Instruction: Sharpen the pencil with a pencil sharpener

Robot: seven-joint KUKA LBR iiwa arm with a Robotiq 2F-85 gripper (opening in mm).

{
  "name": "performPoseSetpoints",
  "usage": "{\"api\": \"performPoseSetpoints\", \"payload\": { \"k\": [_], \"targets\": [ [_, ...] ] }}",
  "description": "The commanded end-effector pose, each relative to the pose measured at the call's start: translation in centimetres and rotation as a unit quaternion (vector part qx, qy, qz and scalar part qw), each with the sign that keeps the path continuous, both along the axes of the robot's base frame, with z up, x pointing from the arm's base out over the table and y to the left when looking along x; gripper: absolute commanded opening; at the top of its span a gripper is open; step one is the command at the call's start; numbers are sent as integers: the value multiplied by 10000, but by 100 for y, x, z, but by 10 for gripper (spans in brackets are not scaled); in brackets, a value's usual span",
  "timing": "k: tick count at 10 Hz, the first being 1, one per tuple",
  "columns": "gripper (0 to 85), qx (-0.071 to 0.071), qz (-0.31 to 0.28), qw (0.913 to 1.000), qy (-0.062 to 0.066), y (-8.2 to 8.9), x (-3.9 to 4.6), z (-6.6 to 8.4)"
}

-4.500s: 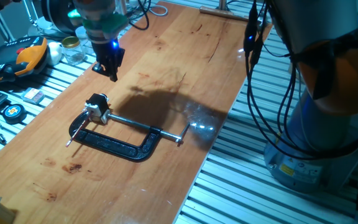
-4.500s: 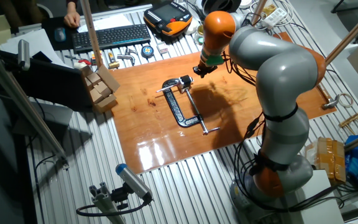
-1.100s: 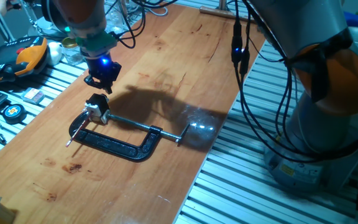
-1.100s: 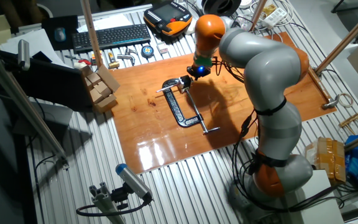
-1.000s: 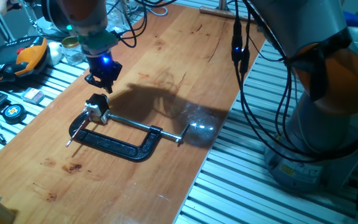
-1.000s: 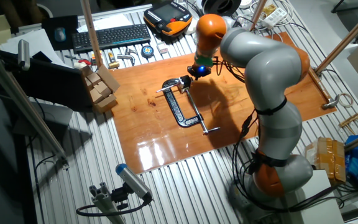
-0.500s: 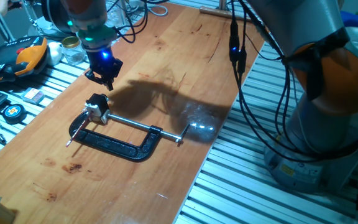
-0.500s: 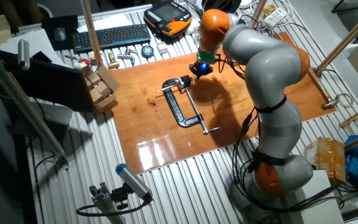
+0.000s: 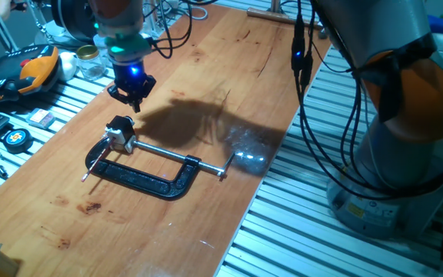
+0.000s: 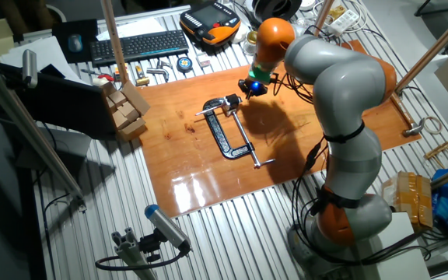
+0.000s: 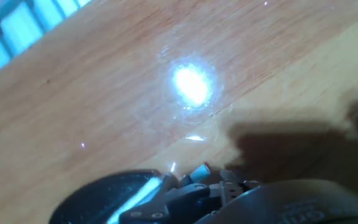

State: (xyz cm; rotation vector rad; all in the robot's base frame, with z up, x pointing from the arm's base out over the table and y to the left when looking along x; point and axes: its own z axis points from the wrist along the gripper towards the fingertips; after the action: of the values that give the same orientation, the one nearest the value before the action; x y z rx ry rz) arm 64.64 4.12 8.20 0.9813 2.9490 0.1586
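Note:
The pencil sharpener point(image 9: 119, 132), a small block that is black on top and silver below, sits in the jaws of a black C-clamp point(image 9: 154, 181) lying on the wooden table point(image 9: 229, 69). The pencil point(image 9: 91, 164), thin and dark with a reddish tip, lies across the clamp's left end and points at the table's near edge. My gripper point(image 9: 134, 103) hangs just above and behind the sharpener, its dark fingers drawn to one point with nothing in them. In the other fixed view the gripper point(image 10: 250, 89) is right of the sharpener point(image 10: 232, 101). The hand view shows bare wood and glare, metal rails at the top left and dark mechanical parts along the bottom.
The clamp's silver screw rod point(image 9: 160, 151) runs right from the sharpener. Left of the table lie a glass jar point(image 9: 89, 61), an orange-and-black pendant point(image 9: 29, 71), a tape measure point(image 9: 16, 138) and a keyboard point(image 10: 138, 45). Wooden blocks point(image 10: 127, 109) stand at the table's corner.
Over the past seconds my gripper came down closer to the sharpener, then drifted slightly right and away from it. Clamp, sharpener and pencil have stayed put.

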Motion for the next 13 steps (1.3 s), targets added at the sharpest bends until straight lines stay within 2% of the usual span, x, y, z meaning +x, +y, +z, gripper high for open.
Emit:
{"api": "performPoseSetpoints", "payload": {
  "k": [1, 4, 6, 8, 9, 10, 12, 13],
  "targets": [
    [170, -1, -233, 9997, 13, 4, 4, 4],
    [170, -94, -749, 9971, 87, 24, 33, 31],
    [170, 1, -1262, 9919, 164, 28, 39, 26],
    [170, -17, -1390, 9901, 186, 25, 39, 31],
    [170, 8, -1277, 9917, 174, 29, 42, 41],
    [170, -61, -1226, 9923, 146, 30, 29, 76],
    [170, -166, -1142, 9925, 398, 28, 29, 106],
    [0, -185, -1343, 9896, 485, 32, 34, 109]
  ]
}}
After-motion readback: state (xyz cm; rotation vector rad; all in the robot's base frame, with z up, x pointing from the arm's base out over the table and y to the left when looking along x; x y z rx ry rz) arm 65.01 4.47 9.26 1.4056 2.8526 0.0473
